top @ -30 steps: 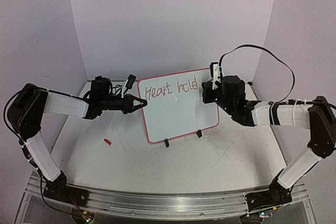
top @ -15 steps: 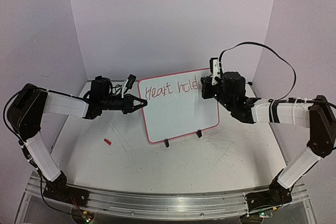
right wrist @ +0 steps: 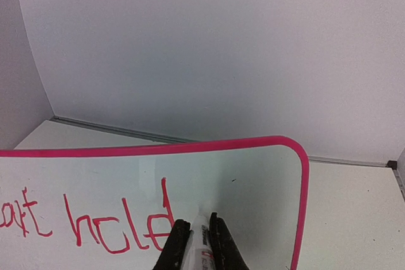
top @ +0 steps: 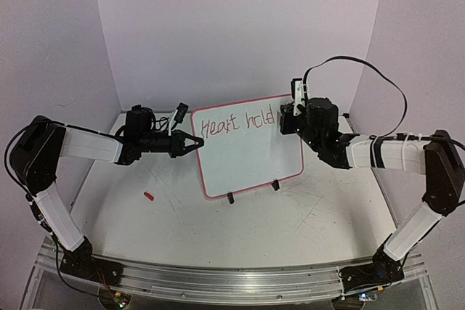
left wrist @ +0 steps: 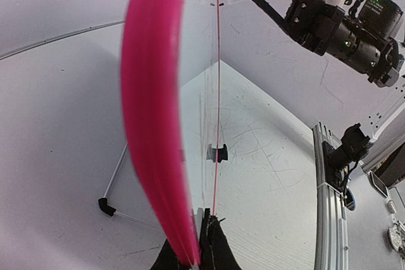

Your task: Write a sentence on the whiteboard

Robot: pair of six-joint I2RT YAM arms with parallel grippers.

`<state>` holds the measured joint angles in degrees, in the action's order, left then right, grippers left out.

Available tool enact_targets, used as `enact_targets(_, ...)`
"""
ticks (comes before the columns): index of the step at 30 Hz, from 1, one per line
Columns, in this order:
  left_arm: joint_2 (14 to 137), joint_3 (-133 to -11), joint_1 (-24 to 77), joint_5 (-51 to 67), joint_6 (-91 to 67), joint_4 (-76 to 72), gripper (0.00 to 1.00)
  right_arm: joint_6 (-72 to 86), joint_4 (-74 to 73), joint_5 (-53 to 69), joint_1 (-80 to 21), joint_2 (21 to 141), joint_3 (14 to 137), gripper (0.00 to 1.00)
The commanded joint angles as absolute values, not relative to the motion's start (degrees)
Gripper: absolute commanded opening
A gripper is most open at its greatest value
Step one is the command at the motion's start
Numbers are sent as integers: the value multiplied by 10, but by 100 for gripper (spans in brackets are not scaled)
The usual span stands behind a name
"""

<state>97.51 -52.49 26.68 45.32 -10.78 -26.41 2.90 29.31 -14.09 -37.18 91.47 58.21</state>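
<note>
The whiteboard stands upright on two black clip feet, white with a pink-red rim, red writing "Heart hold" along its top. My left gripper is shut on the board's left edge; the left wrist view shows the rim edge-on between the fingers. My right gripper is shut on a white marker, its tip at the board's face just right of the last letter "d". The marker's back end sticks up above the gripper.
A small red marker cap lies on the table left of the board. The scuffed white table is enclosed by white walls at the back and sides. A black cable loops over the right arm.
My right gripper has risen slightly with the marker near the top right of the board. The left gripper and the board have not moved.
</note>
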Motion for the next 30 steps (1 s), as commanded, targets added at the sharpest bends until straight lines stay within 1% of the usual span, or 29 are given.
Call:
enact_targets(1,971,-534,260,369,-33,-247,0,14,317,-149,-369,927,607,0)
enact_targets(19,971,-537,260,371,-33,-246,0,39,311,-107,-371,933,594,0)
enact_targets(30,969,-534,261,370,-32,-245,0,46,302,-129,-371,914,564,0)
